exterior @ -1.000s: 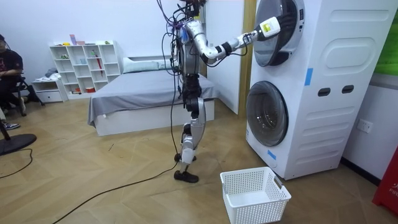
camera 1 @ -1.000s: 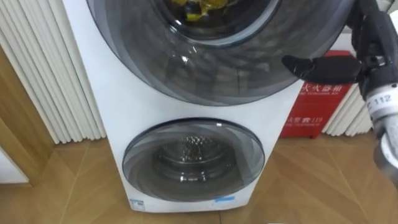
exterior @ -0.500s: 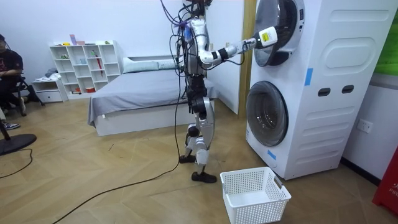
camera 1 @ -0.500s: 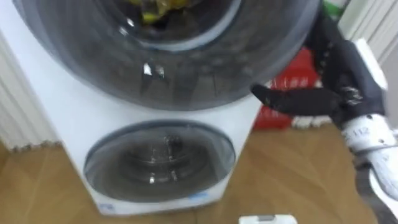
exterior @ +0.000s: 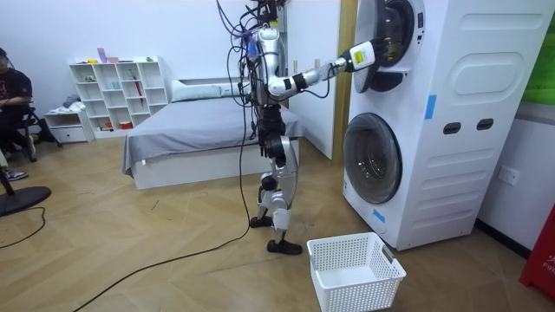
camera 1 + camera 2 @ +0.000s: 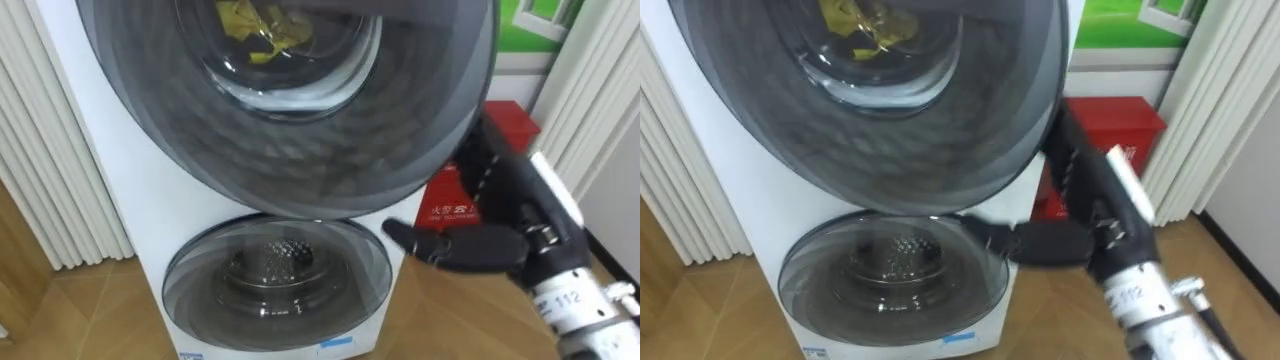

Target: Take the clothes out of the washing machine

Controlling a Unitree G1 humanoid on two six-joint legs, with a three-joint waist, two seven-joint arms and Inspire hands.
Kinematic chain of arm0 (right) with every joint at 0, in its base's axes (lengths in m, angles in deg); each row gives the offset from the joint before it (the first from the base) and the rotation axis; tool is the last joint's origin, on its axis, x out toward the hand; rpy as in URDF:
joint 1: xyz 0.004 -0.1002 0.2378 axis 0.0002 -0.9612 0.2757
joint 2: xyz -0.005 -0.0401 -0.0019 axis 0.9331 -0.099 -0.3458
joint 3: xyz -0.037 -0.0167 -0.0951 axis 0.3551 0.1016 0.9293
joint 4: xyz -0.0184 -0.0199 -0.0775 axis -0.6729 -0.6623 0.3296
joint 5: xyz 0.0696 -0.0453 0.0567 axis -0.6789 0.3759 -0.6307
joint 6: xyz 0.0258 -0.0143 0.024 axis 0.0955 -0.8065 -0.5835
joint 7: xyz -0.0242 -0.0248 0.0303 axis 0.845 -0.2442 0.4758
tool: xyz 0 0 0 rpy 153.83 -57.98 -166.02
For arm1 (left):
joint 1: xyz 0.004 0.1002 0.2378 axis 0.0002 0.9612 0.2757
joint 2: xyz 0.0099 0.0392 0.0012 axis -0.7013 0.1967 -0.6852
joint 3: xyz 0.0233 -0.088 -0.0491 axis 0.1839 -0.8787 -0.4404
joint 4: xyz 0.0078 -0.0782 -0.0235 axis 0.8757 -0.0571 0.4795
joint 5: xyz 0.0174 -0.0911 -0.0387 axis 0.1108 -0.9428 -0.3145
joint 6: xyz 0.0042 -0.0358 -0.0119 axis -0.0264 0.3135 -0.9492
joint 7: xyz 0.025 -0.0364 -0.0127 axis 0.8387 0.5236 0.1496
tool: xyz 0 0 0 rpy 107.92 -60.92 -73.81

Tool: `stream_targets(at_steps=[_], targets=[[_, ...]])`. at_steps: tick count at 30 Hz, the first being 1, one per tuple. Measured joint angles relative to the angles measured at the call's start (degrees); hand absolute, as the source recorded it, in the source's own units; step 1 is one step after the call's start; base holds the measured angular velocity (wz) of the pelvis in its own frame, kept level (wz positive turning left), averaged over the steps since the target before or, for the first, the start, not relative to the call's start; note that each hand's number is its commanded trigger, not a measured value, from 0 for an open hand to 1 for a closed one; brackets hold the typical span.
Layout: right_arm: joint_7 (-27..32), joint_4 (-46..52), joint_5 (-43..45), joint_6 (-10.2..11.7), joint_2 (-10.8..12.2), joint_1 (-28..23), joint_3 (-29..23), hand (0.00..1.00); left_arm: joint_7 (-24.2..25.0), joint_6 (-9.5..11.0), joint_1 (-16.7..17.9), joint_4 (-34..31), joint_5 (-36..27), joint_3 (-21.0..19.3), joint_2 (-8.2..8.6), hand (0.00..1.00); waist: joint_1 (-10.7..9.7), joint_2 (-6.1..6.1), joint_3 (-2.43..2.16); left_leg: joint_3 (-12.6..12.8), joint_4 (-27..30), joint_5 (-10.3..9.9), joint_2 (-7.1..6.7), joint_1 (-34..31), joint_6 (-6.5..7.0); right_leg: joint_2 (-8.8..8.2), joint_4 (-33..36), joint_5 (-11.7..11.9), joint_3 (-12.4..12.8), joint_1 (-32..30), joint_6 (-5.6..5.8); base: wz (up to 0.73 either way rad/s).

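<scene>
**Right hand at the upper door's rim; clothes lie up and to its left, behind the glass**

Nearest to you, the right hand comes in from the lower right, dark and held side-on, with its thumb stretched flat towards the left. The hand's upper part meets the right edge of the upper door, a big round smoked-glass door on the stacked washing machine. Whether the hand has hooked that rim or only rests against it, you cannot tell from these views.

In the room view the robot stands upright a step back from the machine, this arm reached out at chest height, and the door looks swung partly out from the front.

Behind the door glass, inside the upper drum, sit the yellow clothes, a crumpled bundle. From the hand they lie up and to the left, and deeper in, with the door between. This is the hand nearer to them. My judgement: the door must swing wider before the hand can go in.

Below, the lower door is closed. A white basket stands on the floor before the machine.
</scene>
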Motion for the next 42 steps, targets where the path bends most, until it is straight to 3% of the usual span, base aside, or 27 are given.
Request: stream_targets(at_steps=[7,13,21,26,35,42], targets=[[-6.22,0.51,0.01,-0.42,0.03,-0.57,0.57,0.0,0.17,0.11,-0.12,0.07,0.04,0.2,0.01,0.0,0.24,-0.11,-0.02,-0.14,-0.23,0.0,-0.07,-0.16,0.01,-0.02,-0.18,0.25,-0.06,0.02,-0.43,0.03],[-11.06,2.81,0.07,-0.41,0.69,-0.4,0.67,0.0,0.18,0.19,-0.94,0.58,0.03,0.24,0.05,0.0,0.95,-0.25,-0.01,-0.11,-0.07,0.13,-0.4,-0.19,0.22,0.03,-0.16,-0.14,1.77,0.45,-0.04,0.13],[-18.15,2.9,0.27,-0.39,1.37,-0.27,1.26,0.0,0.2,0.48,-2.86,0.81,0.04,1.57,-0.26,0.0,2.02,-0.29,0.48,-0.11,-0.25,0.21,-0.74,-0.22,0.35,-0.36,-0.1,-0.44,1.97,0.53,0.31,0.02],[-18.68,2.89,0.43,-0.42,2.31,-0.23,2.97,0.0,0.19,0.49,-4.24,0.9,0.04,3.3,-0.23,0.0,3.35,0.27,0.88,0.15,-0.21,0.21,-0.73,-0.34,0.37,-0.13,0.1,-0.4,2.69,-0.03,0.26,-0.08],[-18.68,2.88,3.02,-1.05,4.77,1.2,6.22,0.0,0.26,0.49,-5.06,1.46,0.04,5.71,-0.19,0.0,4.52,0.6,0.79,-0.08,0.14,0.55,-0.72,-1.1,0.44,0.03,1.07,-0.29,3.13,-1.52,-0.25,-0.07],[-17.94,2.86,3.48,-1.19,4.79,1.5,9.79,0.0,0.25,0.69,-5.83,1.18,0.29,5.94,-0.31,0.0,6.02,0.32,0.8,-0.22,0.57,0.95,-0.71,-1.9,0.29,-0.15,1.06,-0.74,2.54,-1.95,0.07,0.05]])
